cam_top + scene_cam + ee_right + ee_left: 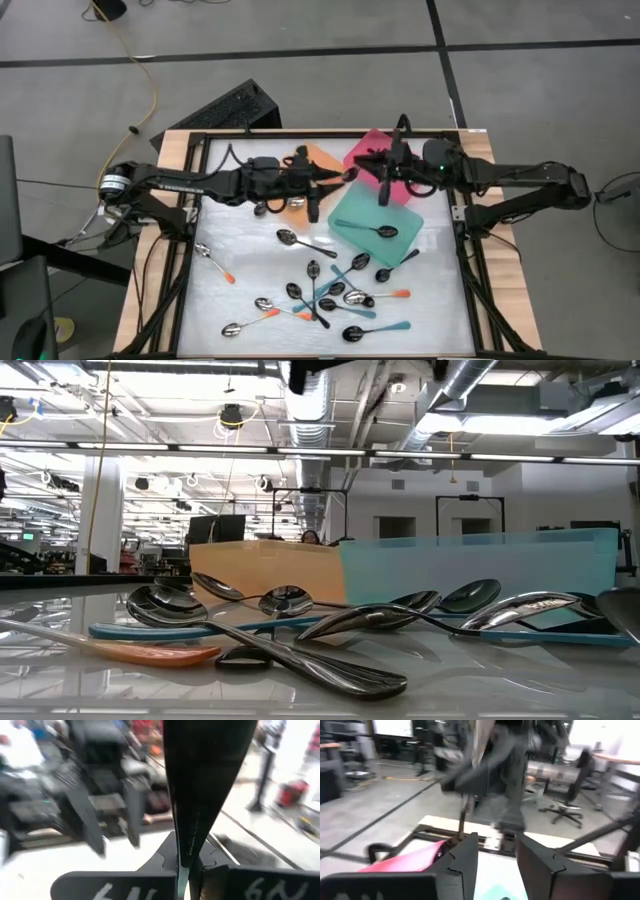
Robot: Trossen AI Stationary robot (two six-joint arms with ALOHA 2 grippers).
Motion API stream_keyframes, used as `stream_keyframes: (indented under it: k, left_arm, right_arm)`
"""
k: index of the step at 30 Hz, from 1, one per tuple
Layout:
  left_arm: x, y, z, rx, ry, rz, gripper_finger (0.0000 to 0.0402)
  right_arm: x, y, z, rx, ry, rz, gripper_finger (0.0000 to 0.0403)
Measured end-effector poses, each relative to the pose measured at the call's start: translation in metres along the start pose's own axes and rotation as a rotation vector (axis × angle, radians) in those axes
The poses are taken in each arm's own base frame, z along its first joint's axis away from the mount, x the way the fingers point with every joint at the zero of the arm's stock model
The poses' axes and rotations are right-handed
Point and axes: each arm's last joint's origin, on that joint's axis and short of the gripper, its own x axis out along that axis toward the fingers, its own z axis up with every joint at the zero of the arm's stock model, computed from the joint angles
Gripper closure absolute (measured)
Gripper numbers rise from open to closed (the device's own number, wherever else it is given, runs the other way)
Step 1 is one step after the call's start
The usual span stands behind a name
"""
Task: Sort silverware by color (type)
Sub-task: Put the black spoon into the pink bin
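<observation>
Handing a black spoon across above the trays

The right gripper (384, 196) is clamping a black spoon (200, 805) over the pink tray (368, 146); the left gripper (318, 200) is hanging open-jawed nearby. Next, I'd guess, lowering it into its tray.

Both my arms are dark, almost black, built of slim jointed sections with thicker rounded housings near the wrists. My left arm (190, 185) has a silvery ring at its base joint, and black cables trail off beside it. My right arm (520, 180) shows a small green light near the wrist. My fingers (465, 865) are flat, angular black plastic, with white markings on the right wrist's body.
</observation>
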Motion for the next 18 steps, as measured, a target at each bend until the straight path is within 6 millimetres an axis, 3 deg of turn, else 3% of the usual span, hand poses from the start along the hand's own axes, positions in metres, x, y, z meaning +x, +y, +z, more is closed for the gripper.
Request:
stream_keyframes:
  k: [9, 18]
  left_arm:
    - [-0.027, 0.006, 0.014, 0.024, 0.059, 0.103, 0.0282]
    - [-0.031, 0.008, 0.006, 0.001, 0.149, 0.151, 0.0283]
  right_arm:
    - [0.003, -0.051, -0.031, 0.107, 0.296, -0.276, 0.0385]
    - [0.016, -0.093, -0.071, 0.163, 0.594, -0.385, 0.0385]
